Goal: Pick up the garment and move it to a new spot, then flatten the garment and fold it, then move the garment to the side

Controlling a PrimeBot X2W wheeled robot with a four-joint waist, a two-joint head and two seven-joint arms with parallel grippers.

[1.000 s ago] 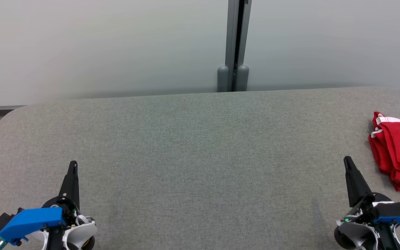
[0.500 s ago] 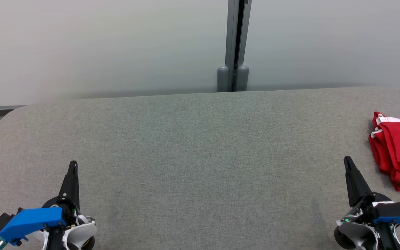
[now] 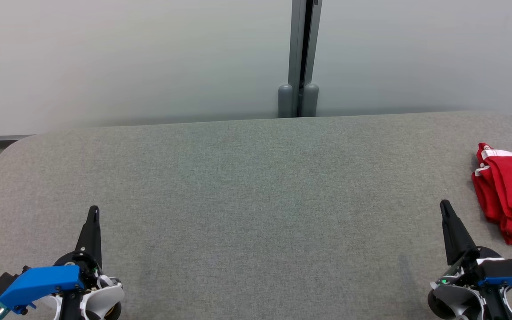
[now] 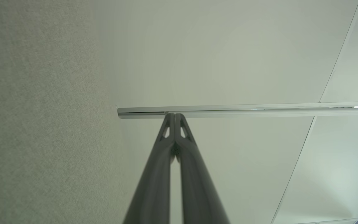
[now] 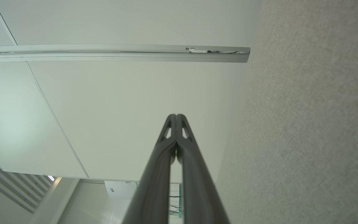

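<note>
A red garment with white trim lies folded at the right edge of the grey fabric table, partly cut off by the frame. My right gripper rests at the lower right, just left of the garment and apart from it, its fingers pressed together and holding nothing. At the lower left my left gripper is far from the garment, fingers likewise closed with nothing between them.
A pale wall with a grey vertical post stands right behind the table's far edge. The table's rounded left corner borders a strip of floor.
</note>
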